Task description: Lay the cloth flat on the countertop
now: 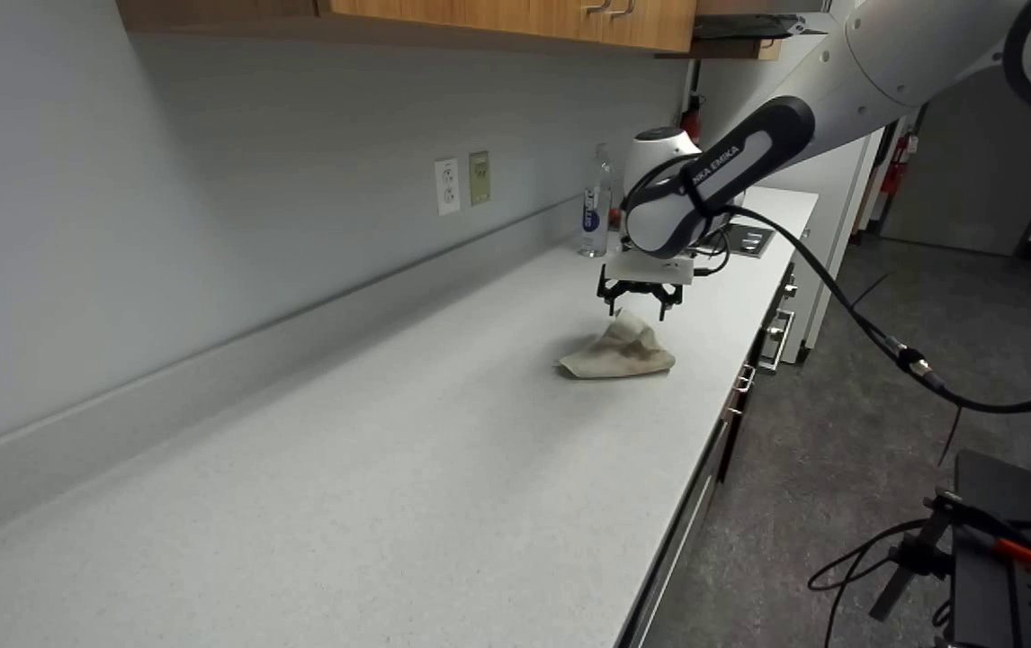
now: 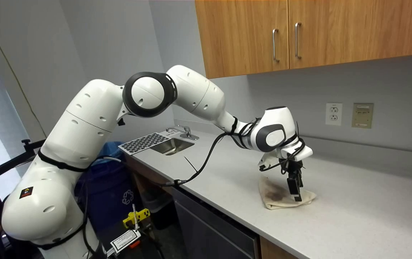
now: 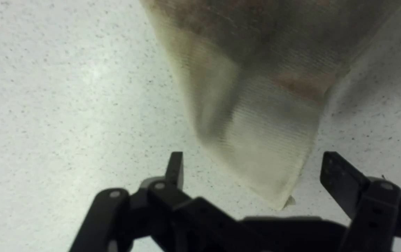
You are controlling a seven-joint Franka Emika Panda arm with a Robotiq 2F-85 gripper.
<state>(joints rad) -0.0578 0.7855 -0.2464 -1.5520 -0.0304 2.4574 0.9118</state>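
Observation:
A cream cloth with dark brown stains lies folded and rumpled on the white speckled countertop (image 1: 345, 477), which also shows in an exterior view (image 2: 364, 219). The cloth shows in both exterior views (image 1: 614, 360) (image 2: 275, 196), with a raised fold near its middle. In the wrist view the cloth (image 3: 267, 105) narrows to a pointed corner between the fingers. My gripper (image 1: 636, 315) is open and empty, pointing down just above the cloth. In the wrist view the fingers (image 3: 252, 157) stand apart on either side of that corner, without visibly touching it.
A clear plastic bottle (image 1: 596, 211) stands by the wall behind the gripper. A sink (image 2: 172, 145) and faucet (image 2: 188, 133) are at the counter's far end. Wooden cabinets (image 2: 242, 36) hang above. The counter's front edge drops to the floor. A black cable (image 1: 848, 310) hangs from the arm.

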